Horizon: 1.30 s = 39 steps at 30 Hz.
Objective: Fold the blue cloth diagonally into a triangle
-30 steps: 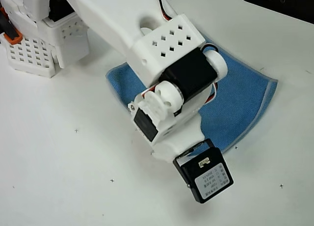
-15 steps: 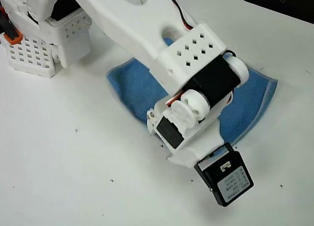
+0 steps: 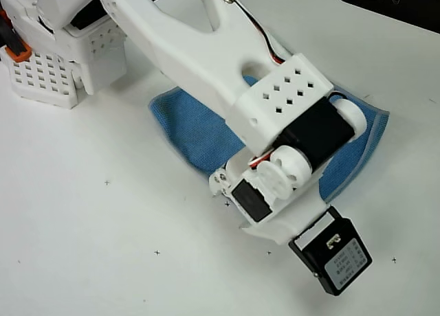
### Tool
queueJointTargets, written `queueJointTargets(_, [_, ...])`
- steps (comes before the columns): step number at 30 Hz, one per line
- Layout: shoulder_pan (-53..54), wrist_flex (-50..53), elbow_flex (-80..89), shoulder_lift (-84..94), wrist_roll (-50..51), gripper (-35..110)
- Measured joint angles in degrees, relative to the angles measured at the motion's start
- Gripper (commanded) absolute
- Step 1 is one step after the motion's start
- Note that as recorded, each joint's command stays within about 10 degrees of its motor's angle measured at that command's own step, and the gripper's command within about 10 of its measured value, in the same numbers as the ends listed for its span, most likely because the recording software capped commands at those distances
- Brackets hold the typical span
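Note:
The blue cloth (image 3: 187, 126) lies flat on the white table, mostly covered by my white arm. Its left part shows beside the arm, and a strip with pale grey edging (image 3: 375, 134) shows at the right. My gripper (image 3: 285, 213) hangs over the cloth's lower edge, with the black wrist camera block (image 3: 331, 255) sticking out past it toward the bottom right. The wrist housing hides the fingers, so I cannot tell whether they hold the cloth. The white tag is out of sight.
The arm's white perforated base (image 3: 51, 65) stands at the top left. A black object (image 3: 392, 3) lies at the top right corner. Small cross marks (image 3: 157, 252) dot the bare white table at left and bottom.
The arm has stretched toward the lower right, carrying the wrist and camera block further over the cloth's lower edge. More of the cloth's left part now shows.

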Motion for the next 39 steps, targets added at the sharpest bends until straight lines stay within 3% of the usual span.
queueJointTargets(13, [0.44,1.93,-3.87,-2.99,-3.96,24])
queueJointTargets(39, [-4.39,1.93,-17.58,-8.53,-1.14,24])
